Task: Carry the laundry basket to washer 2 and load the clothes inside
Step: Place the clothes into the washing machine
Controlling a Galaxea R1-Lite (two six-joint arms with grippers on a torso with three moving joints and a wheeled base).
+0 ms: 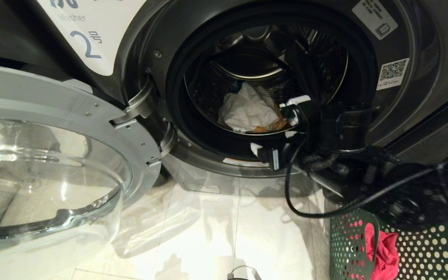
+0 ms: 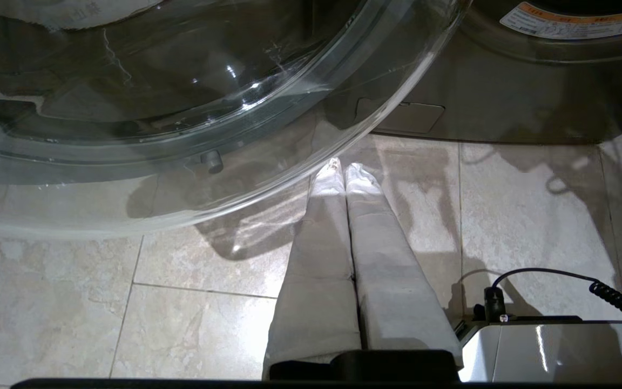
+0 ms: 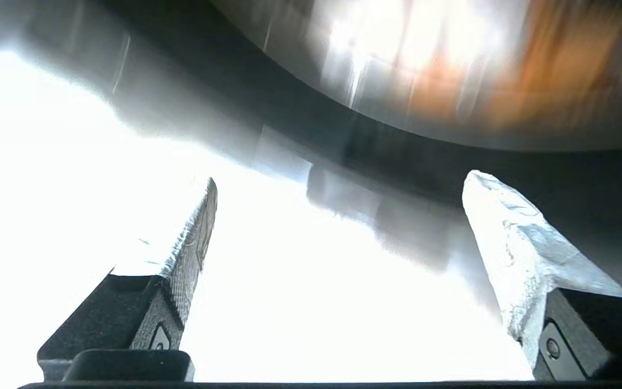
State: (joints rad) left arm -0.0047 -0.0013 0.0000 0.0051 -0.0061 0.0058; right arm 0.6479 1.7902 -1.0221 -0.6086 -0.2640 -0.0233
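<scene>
Head view: washer 2 point(image 1: 91, 35) stands with its glass door point(image 1: 53, 163) swung wide to the robot's left, and the drum mouth faces the camera. A white garment point(image 1: 247, 111) with a bit of yellow-orange cloth point(image 1: 270, 126) beneath it lies on the drum floor. The right tool point(image 1: 282, 132) sits at the lower lip of the opening, just beside that pile, fingers spread and empty. The laundry basket point(image 1: 434, 245) stands on the floor below and to the right of the door opening, under the right arm; a red garment point(image 1: 383, 252) remains inside it. Judged next move: the right tool must travel down and back from the drum to the basket; the right arm is plainly the nearer. A black cable point(image 1: 290, 194) hangs looped between opening and basket and might snag. Left wrist view: the left tool point(image 2: 343, 173) is clenched, empty, pointing at the tiled floor point(image 2: 127, 302) just beside the edge of the door glass point(image 2: 181, 108); parked. Right wrist view: the two fingers point(image 3: 505, 237) stand wide apart with nothing between them; ahead is a blurred curved rim with a pale and orange smear beyond it, likely the clothes in the drum.
</scene>
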